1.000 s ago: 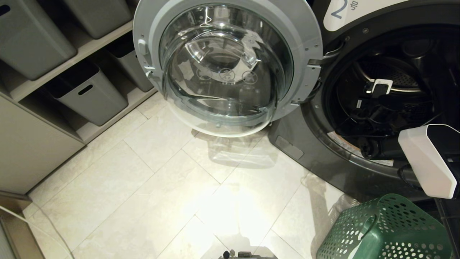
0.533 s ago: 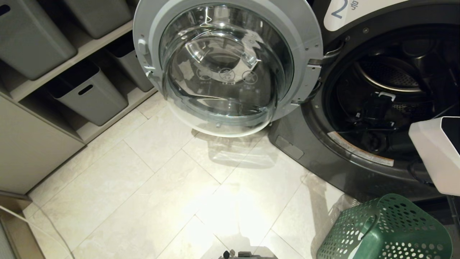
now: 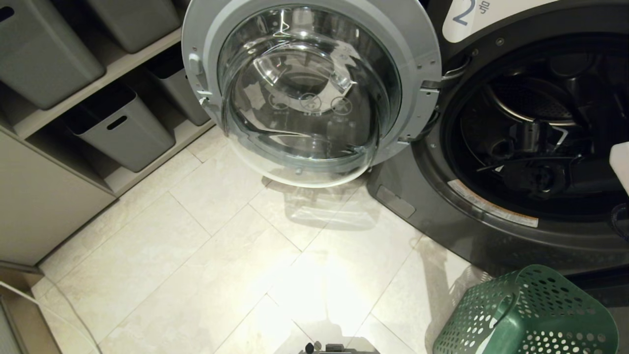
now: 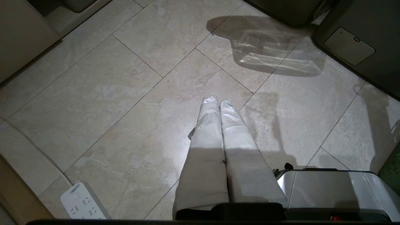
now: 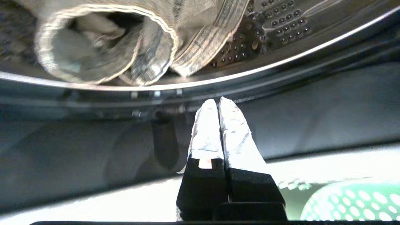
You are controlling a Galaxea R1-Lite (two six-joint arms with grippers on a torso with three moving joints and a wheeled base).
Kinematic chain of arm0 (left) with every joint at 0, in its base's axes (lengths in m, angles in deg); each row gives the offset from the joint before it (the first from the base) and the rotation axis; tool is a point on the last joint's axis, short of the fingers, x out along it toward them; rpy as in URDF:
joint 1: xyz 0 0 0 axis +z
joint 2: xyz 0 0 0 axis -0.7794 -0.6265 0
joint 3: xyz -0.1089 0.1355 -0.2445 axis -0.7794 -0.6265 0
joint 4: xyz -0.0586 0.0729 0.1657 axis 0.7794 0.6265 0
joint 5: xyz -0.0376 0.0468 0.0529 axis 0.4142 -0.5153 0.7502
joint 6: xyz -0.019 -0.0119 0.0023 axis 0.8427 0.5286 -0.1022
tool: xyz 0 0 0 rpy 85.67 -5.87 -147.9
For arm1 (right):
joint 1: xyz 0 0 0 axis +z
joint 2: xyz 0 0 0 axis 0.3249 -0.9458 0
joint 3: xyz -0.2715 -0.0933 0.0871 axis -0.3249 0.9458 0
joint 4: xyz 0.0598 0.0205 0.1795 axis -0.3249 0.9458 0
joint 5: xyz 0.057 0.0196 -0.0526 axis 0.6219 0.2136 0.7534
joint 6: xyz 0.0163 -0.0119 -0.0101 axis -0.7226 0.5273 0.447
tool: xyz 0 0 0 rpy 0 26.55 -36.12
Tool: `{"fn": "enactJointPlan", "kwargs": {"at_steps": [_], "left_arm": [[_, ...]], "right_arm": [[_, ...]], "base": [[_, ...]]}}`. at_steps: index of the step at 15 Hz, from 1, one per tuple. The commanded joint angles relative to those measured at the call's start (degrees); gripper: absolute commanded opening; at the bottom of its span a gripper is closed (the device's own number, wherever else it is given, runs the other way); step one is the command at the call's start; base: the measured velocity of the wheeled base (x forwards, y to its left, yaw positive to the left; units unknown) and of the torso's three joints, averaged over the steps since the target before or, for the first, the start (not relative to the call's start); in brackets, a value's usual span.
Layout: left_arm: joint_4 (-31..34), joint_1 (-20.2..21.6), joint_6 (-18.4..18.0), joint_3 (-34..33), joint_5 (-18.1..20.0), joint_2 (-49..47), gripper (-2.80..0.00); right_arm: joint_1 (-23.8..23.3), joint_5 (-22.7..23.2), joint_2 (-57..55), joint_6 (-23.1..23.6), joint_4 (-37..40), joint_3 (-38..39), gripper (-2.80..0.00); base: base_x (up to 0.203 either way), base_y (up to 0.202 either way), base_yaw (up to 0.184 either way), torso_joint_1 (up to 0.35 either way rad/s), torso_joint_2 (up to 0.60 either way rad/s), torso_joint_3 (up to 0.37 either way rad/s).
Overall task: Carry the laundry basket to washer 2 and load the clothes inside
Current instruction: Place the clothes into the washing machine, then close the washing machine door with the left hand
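The clothes (image 5: pixel 103 47) lie inside the drum of washer 2 (image 3: pixel 491 231), just behind its chrome lip: a soft, light bundle of limp patterned fabric that would sag and drape when lifted, so it is best pinched at a thick fold or hem. The right gripper (image 5: pixel 215 104) hangs before the drum opening, fingers pressed together on nothing. The left gripper (image 4: pixel 217 101) is parked over the floor, fingers also together. The laundry basket (image 3: pixel 526 314), stiff perforated plastic, sits just beside the washer, best taken by its handle slot

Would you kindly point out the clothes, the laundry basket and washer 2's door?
clothes (image 5: pixel 103 47): right wrist view, rolled fabric.
laundry basket (image 3: pixel 540 319): head view, perforated wall.
washer 2's door (image 3: pixel 304 93): head view, glass.
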Motion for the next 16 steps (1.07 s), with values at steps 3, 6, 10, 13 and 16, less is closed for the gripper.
{"fn": "enactJointPlan", "kwargs": {"at_steps": [3,6,10,13,16], "left_arm": [[-0.04,0.0,0.03,-0.09,-0.01,0.0,-2.8],[-0.04,0.0,0.03,-0.09,-0.01,0.0,-2.8],[-0.04,0.0,0.11,-0.09,-0.01,-0.01,-2.8],[-0.04,0.0,0.03,-0.09,-0.01,0.0,-2.8],[-0.04,0.0,0.03,-0.09,-0.01,-0.06,-2.8]], "right_arm": [[1.91,0.16,8.61,-0.16,-0.12,8.06,-2.8],[3.39,0.09,12.7,-0.22,-0.15,14.17,-2.8],[6.68,3.87,23.07,0.33,2.37,26.14,-2.8],[10.29,10.8,33.81,2.7,10.53,35.34,-2.8],[13.9,13.87,42.89,5.2,14.27,44.23,-2.8]], "base": [[0.0,0.0,0.0,0.0,0.0,0.0],[0.0,0.0,0.0,0.0,0.0,0.0],[0.0,0.0,0.0,0.0,0.0,0.0],[0.0,0.0,0.0,0.0,0.0,0.0],[0.0,0.0,0.0,0.0,0.0,0.0]]}}
